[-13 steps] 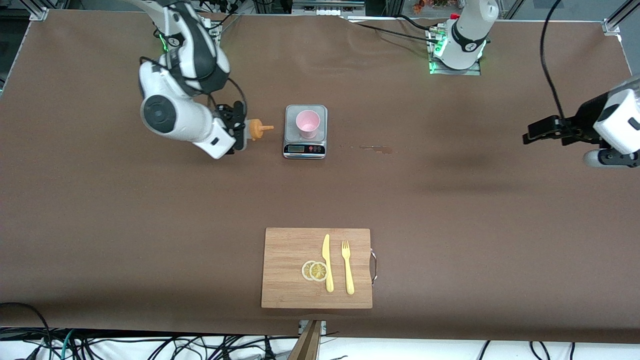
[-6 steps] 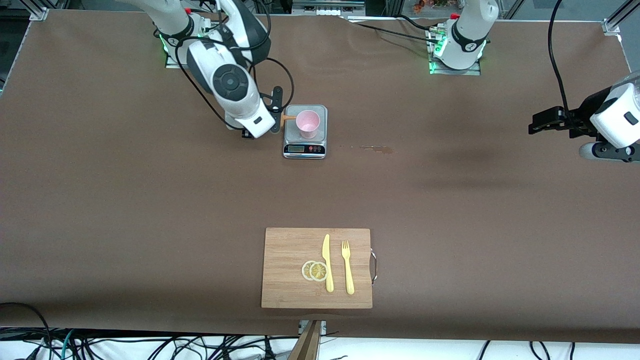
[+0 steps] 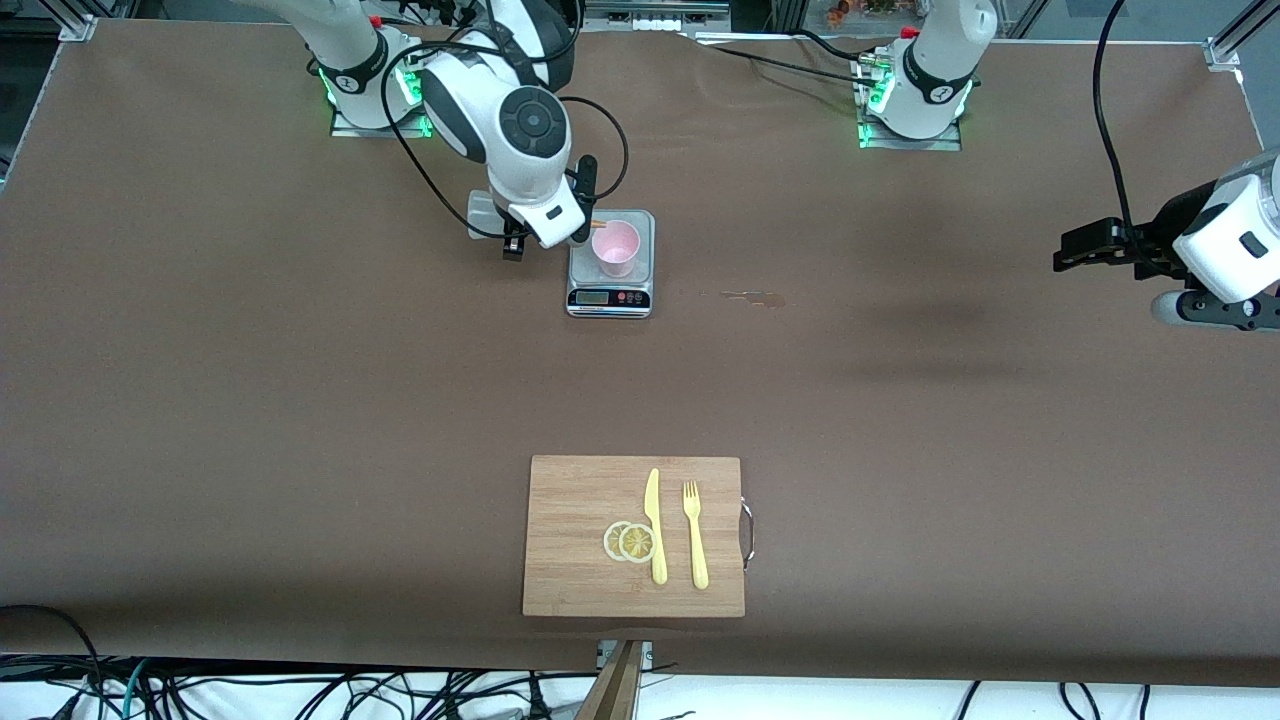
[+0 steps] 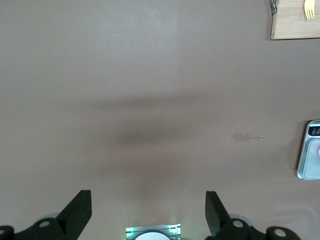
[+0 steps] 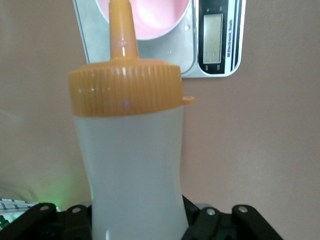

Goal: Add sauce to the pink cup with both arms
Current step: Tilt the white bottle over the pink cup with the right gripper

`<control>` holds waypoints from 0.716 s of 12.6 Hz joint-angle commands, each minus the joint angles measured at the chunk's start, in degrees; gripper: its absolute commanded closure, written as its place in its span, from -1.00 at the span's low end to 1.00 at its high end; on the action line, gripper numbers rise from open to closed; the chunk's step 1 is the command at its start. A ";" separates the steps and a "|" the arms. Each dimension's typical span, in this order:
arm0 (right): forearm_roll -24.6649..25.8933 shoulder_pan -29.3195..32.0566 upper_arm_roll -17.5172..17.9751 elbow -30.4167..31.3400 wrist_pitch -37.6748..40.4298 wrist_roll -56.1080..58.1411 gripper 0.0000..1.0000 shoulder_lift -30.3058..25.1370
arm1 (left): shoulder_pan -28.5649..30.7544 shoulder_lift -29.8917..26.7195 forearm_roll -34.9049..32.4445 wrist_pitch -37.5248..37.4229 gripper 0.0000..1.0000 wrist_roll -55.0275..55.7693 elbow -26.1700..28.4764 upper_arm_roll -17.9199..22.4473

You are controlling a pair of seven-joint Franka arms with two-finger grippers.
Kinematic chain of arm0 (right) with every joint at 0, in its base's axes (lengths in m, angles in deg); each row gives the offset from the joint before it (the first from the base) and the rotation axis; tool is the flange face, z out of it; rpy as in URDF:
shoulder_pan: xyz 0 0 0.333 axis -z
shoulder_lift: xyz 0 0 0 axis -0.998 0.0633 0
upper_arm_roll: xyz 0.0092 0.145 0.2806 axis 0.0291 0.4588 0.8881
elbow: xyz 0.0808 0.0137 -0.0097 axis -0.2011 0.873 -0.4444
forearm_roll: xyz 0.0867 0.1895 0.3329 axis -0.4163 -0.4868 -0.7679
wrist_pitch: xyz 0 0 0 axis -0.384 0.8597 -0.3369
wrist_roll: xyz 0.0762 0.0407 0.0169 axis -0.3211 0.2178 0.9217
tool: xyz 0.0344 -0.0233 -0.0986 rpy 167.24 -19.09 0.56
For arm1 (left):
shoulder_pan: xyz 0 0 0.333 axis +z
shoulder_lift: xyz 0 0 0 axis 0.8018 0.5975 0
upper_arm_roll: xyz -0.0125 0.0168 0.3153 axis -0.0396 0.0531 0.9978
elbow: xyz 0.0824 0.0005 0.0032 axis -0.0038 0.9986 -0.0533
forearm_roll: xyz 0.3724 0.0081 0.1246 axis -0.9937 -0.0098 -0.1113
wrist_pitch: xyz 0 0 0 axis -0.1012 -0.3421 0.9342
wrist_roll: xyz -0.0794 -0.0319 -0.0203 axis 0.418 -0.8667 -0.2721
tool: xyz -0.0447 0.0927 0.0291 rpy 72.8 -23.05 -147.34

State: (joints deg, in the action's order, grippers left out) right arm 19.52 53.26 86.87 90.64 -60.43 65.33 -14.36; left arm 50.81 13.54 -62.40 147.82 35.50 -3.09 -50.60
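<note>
On the brown desk [image 3: 300, 400], the right arm's gripper [image 3: 585, 215] keeps its fingers clamped on the sauce bottle [image 5: 132, 165], tipped so its long axis and orange nozzle [image 5: 121, 30] aim at the pink cup [image 3: 614, 247] on the scale [image 3: 610, 296]. Well apart, the left gripper [image 4: 148, 212] waits, fingers spread wide.

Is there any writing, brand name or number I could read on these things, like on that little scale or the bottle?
Nothing can be read with certainty.
Scale: the display looks blank; small print runs beside it, too blurred to read.
Scale's buttons: too small to make out any marks.
Sauce bottle in the right gripper: no label or print showing.
Pink cup: plain.
Cutting board, knife and fork: no markings visible.
</note>
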 commanded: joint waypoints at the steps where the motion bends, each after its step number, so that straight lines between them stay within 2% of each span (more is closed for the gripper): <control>1: 3.39 -0.73 1.39 -2.28 3.07 -3.33 0.25 0.69 | -0.22 1.16 -0.89 -1.45 -1.00 -1.04 -2.35 0.09; 9: 9.47 -5.03 1.75 -7.82 8.87 -8.17 0.25 5.53 | -0.49 1.34 -0.98 -1.45 -1.00 -1.13 -2.35 0.00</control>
State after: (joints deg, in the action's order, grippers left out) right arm 27.33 49.04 88.25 85.60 -54.54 58.59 -9.84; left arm 50.71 13.85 -62.40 147.81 35.39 -3.32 -50.71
